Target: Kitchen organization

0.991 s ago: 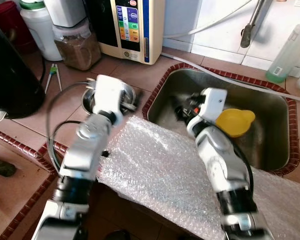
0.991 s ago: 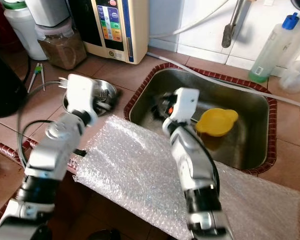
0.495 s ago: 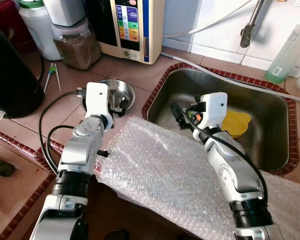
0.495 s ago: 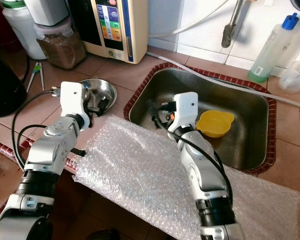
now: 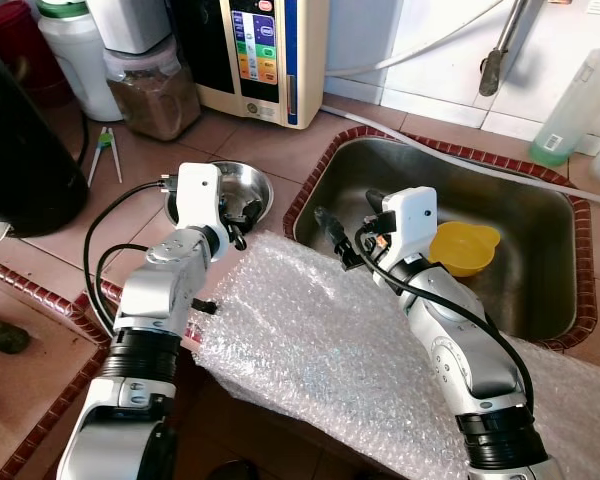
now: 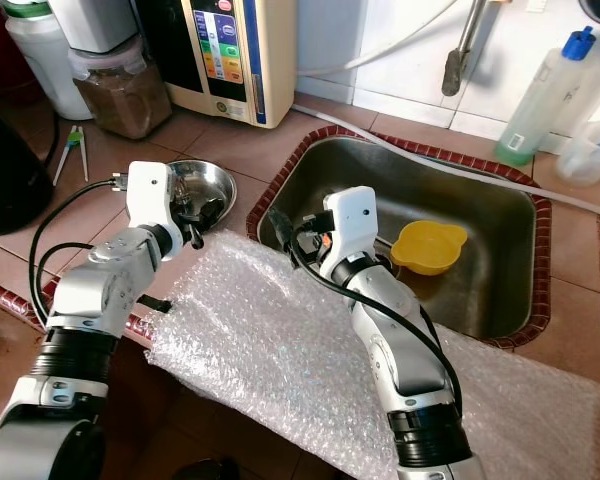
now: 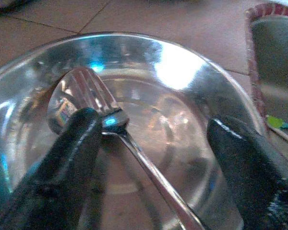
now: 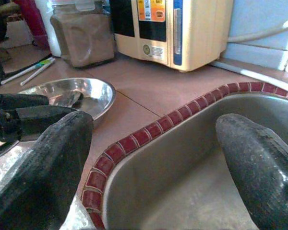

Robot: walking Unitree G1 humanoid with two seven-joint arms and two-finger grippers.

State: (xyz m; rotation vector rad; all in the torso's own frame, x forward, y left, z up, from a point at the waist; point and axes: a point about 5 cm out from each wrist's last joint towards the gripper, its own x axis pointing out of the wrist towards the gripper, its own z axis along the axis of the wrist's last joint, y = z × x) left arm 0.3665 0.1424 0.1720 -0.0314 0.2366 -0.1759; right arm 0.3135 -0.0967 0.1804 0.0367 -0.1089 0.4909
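Left hand (image 7: 153, 139) sits over the steel bowl (image 5: 242, 183) on the tiled surface, just beside the sink's (image 5: 540, 215) left rim, fingers spread wide with the fork (image 7: 93, 98) lying between them. One finger (image 7: 74, 143) looks to be touching the fork near its neck, the other stands well apart, so nothing is gripped yet. My worry: if I close from here the fork may skate along the curved, shiny bowl wall, or the bowl itself could tip or slide (it's light, I'd guess) toward the bubble wrap (image 5: 310, 330) draped over the surface's front edge. Right hand (image 6: 285, 235) hovers at the sink's left rim, fingers wide apart and empty, with the yellow cup (image 6: 428, 246) resting in the sink behind it.
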